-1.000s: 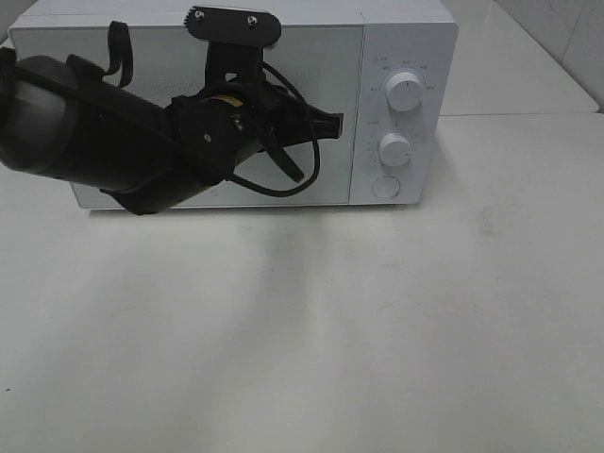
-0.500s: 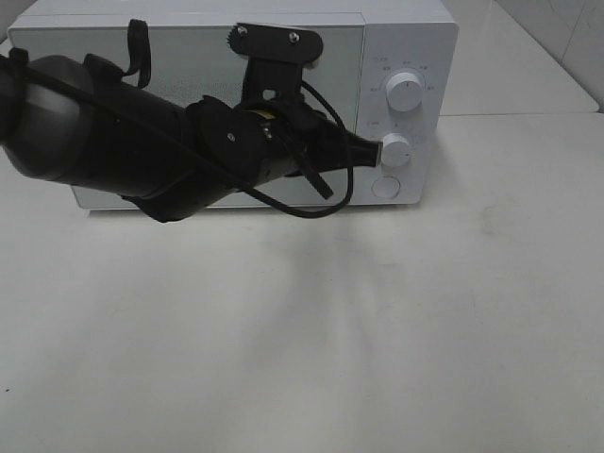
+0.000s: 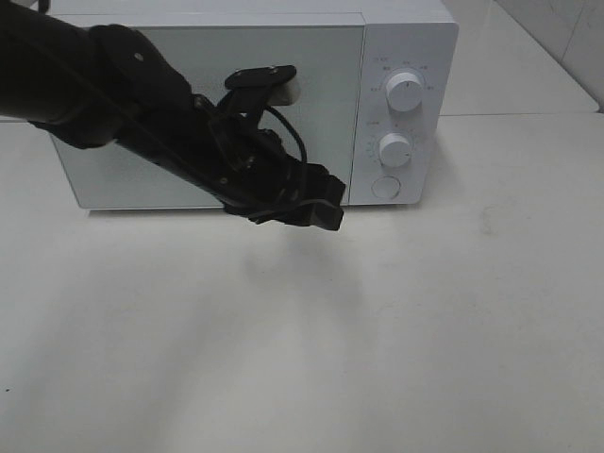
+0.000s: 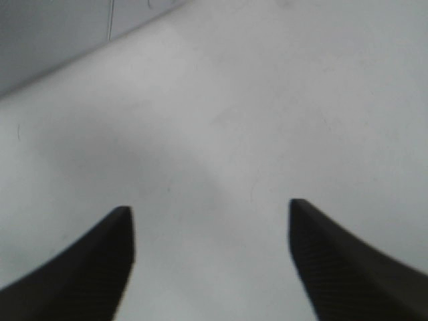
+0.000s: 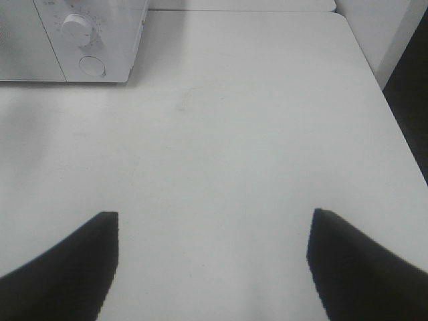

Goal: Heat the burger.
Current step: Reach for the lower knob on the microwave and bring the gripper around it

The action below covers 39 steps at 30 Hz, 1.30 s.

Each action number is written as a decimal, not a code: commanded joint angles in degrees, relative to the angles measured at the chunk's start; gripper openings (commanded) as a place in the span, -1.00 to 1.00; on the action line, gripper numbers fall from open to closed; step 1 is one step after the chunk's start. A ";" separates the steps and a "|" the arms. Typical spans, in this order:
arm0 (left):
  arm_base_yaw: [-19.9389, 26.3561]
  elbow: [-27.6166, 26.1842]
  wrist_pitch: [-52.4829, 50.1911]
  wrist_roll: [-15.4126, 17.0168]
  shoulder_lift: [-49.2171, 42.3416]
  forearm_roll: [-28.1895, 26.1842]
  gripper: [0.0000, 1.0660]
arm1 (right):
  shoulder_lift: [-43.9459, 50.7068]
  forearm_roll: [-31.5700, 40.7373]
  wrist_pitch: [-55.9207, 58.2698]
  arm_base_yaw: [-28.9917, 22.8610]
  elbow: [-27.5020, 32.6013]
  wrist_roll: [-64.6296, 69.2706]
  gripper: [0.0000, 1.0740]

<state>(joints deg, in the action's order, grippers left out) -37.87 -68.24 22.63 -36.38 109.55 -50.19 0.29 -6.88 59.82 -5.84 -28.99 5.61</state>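
Note:
The burger is out of view in every frame. The white microwave [image 3: 326, 85] stands at the back of the table with its door shut. My left gripper [image 3: 319, 206] hangs just in front of the door's lower right corner and points down at the table. In the left wrist view my left gripper [image 4: 210, 214] is open and empty over bare tabletop, with the microwave's base [image 4: 53, 33] at the picture's edge. My right gripper [image 5: 214, 221] is open and empty over the table, well off from the microwave [image 5: 87, 33]. It does not show in the exterior view.
The microwave's panel has an upper knob [image 3: 404, 92], a lower knob [image 3: 394, 149] and a round button [image 3: 385, 187]. The left arm [image 3: 123, 104] crosses in front of the door. The white table [image 3: 377, 330] ends at a right edge [image 5: 394, 127].
My left gripper was up at the lower knob half a second ago. It has drawn back left and down and now points at the table in front of the door.

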 commanded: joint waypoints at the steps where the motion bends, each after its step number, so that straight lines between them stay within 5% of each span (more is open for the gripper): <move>1: 5.61 -0.46 14.78 4.93 -2.64 3.21 0.91 | 1.55 0.06 -0.40 0.46 -0.06 0.06 0.39; 14: 23.03 -0.46 47.90 6.07 -10.66 10.31 0.91 | 1.55 0.06 -0.40 0.46 -0.06 0.06 0.39; 21: 28.53 -0.46 49.45 10.94 -14.27 16.44 0.91 | 1.55 0.06 -0.40 0.46 -0.06 0.06 0.39; 30: 36.04 -0.46 49.73 21.89 -19.71 31.11 0.91 | 1.55 0.06 -0.40 0.46 -0.06 0.06 0.39; 39: 42.63 1.89 49.45 24.69 -25.73 36.15 0.91 | 1.55 0.06 -0.40 0.46 -0.06 0.06 0.39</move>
<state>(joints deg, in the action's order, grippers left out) 2.92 -67.90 69.50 -13.12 85.89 -14.78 0.29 -6.88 59.82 -5.84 -28.99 5.61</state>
